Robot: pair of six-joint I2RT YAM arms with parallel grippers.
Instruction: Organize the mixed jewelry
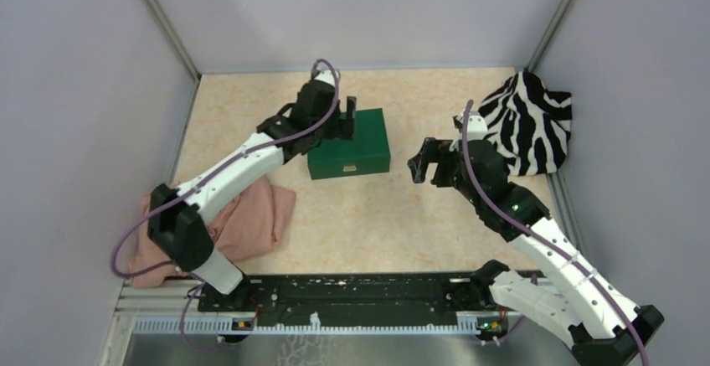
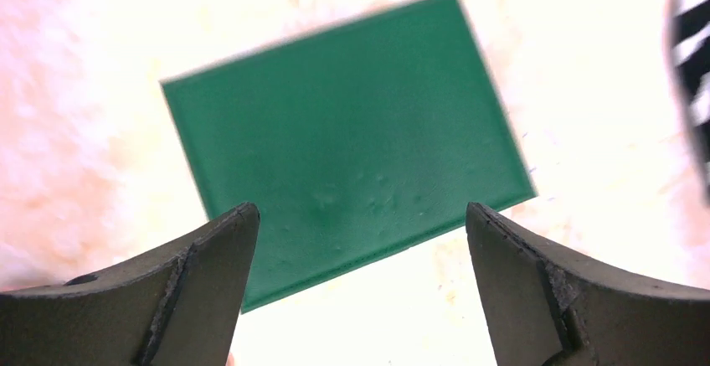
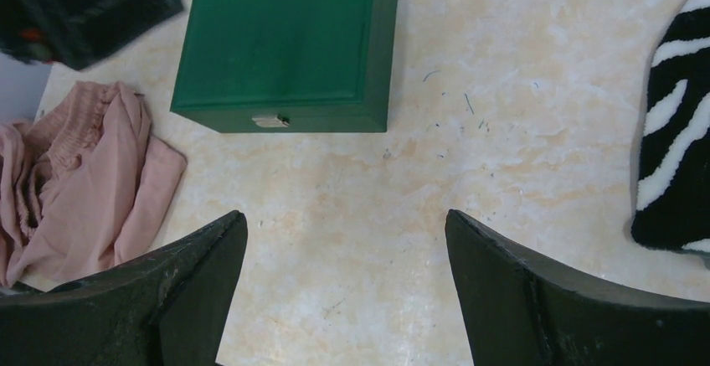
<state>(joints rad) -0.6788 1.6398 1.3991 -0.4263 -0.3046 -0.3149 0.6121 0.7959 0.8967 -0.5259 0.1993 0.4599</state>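
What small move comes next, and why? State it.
Probably lower the left gripper onto the green box: it is closed, and the open jaws hover directly above it. The right gripper, also open, faces the clasp.

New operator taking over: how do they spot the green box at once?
On the beige marbled table, look toward the back, near the middle, for the green box, lid shut, with a small metal clasp on its front. A pink cloth lies to its left and a zebra-striped cloth to its right; it is the only rigid, rectangular thing.

Green box (image 1: pixel 349 144), pink cloth (image 1: pixel 251 219), zebra-striped cloth (image 1: pixel 532 127) (black and white).
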